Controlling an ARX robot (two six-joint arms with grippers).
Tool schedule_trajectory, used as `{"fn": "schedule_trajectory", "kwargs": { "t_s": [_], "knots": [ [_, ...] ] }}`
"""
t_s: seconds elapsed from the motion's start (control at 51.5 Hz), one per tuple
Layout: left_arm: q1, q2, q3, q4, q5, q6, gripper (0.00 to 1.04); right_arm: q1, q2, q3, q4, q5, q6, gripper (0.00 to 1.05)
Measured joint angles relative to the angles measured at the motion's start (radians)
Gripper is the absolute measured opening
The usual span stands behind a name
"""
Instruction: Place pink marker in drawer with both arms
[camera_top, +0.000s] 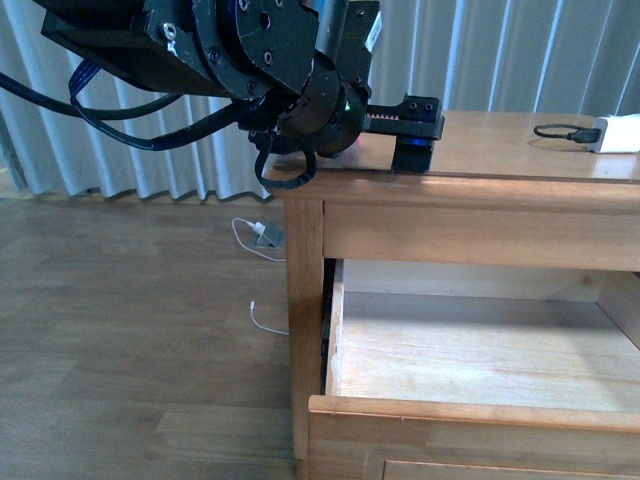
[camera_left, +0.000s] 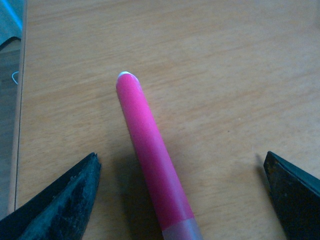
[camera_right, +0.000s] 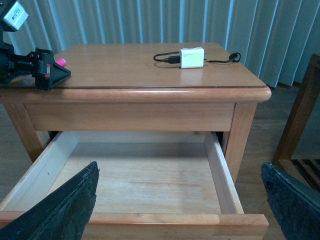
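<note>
Right, quick notes. L gripper (camera_left: 180, 157) is spread wide and low over the tabletop (camera_left: 225, 60), holding nothing. The pink marker (camera_left: 150, 160) lies flat on the wood between my two fingers (camera_left: 70, 200), and neither one touches it; it sits nearer one finger than the other. Its long axis runs roughly in line w/ my reach, a bit slanted. The paler cap end is back toward my wrist and the hot-pink barrel points away from me, ending in a small white tip. The table edge shows close by on one side, w/ floor beyond it.

From the R wrist cam, just a pink end of the marker (camera_right: 60, 62) peeks past the L gripper (camera_right: 50, 72), on the top by its left side, well apart from the white charger (camera_right: 192, 57) and its black cable (camera_right: 165, 58).

R gripper (camera_right: 179, 167) is also wide apart and empty, out in front of the table. The drawer (camera_right: 220, 175) is pulled out below the top, its plywood inside showing. In the front cam my L arm (camera_top: 260, 50) reaches over the top's left corner, w/ the drawer (camera_top: 470, 410) out underneath.
</note>
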Motion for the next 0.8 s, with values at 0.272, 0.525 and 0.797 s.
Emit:
{"fn": "schedule_trajectory", "kwargs": {
  "t_s": [0.272,0.525,0.797],
  "knots": [
    [-0.002,0.002,0.041,-0.084,-0.013,0.044,0.99,0.000,0.000,0.000,0.000,0.000,0.000,0.96],
    [-0.006,0.001,0.044,-0.108,-0.009,0.089,0.52,0.000,0.000,0.000,0.000,0.000,0.000,0.96],
    [-0.001,-0.014,0.025,-0.104,0.019,0.111,0.15,0.000,0.000,0.000,0.000,0.000,0.000,0.96]
  ]
}}
